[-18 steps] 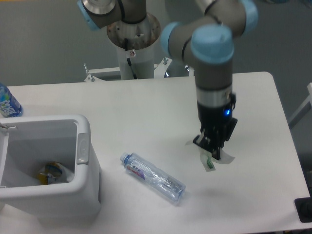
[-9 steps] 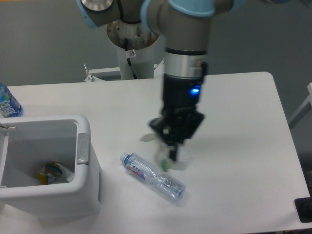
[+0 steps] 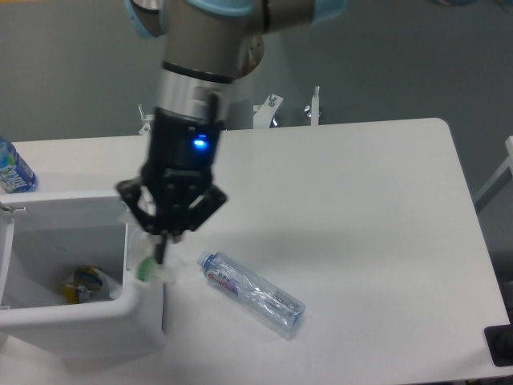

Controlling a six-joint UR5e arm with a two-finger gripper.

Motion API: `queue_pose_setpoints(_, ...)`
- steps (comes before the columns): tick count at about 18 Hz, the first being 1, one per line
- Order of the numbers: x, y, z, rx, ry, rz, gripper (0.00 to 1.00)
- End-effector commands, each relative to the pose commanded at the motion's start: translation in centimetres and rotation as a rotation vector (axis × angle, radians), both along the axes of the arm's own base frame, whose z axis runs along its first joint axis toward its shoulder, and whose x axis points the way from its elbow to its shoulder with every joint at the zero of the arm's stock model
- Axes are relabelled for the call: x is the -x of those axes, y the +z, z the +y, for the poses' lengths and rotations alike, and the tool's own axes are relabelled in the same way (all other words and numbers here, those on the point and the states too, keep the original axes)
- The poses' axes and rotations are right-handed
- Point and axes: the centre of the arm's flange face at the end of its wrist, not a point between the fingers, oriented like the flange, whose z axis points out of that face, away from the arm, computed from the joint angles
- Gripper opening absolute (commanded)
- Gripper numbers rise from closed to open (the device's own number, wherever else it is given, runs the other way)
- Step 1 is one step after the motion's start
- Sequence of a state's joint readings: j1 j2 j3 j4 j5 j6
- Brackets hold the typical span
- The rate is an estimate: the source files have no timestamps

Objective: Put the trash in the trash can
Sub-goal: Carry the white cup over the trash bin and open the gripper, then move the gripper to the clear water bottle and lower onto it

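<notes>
Pincer (image 3: 158, 245): pointing down, fingers clamped on a piece of plastic wrapper, a small white piece with a green strip. Held in the air over the right rim of the bin (image 3: 136, 298), just above its edge.

Bin: white, boxy, at the table's front left corner. Inside, on the bottom, some yellowish-white trash (image 3: 84, 282).

Bottle (image 3: 252, 293): clear, blue cap, red-white label; lying on its side on the table (image 3: 361, 208), right of the bin and below-right of the pincer, cap toward the bin. Apart from both.

Second bottle (image 3: 12, 168): bright blue label, at the far left edge behind the bin, partly cut off.

Arm base (image 3: 232, 80): white column behind the table's back edge.
</notes>
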State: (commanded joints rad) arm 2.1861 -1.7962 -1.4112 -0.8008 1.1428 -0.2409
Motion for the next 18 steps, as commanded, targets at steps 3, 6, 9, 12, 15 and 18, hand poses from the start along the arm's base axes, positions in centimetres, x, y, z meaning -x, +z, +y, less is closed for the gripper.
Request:
queue_pose_setpoints(3,-1.5,-1.0,1.3,0.002,-0.042,0.01,0.38)
queue_pose_setpoints(6,-1.7,-1.7,1.8,0.002,-0.13,0.089,1.0)
queue_pose_setpoints(9,-1.8,-2.0,1.8,0.007,-0.138,0.095,1.0)
queue_pose_setpoints(12,-2.0,-2.3,1.1,0.012,-0.129,0.086,1.0)
queue_pose_setpoints(15,1.4,-2.3,0.1,0.006,-0.07,0.091,1.0)
queue_pose_setpoints(18,5.5,-3.8,-0.9,0.036,0.047,0.039,1.0)
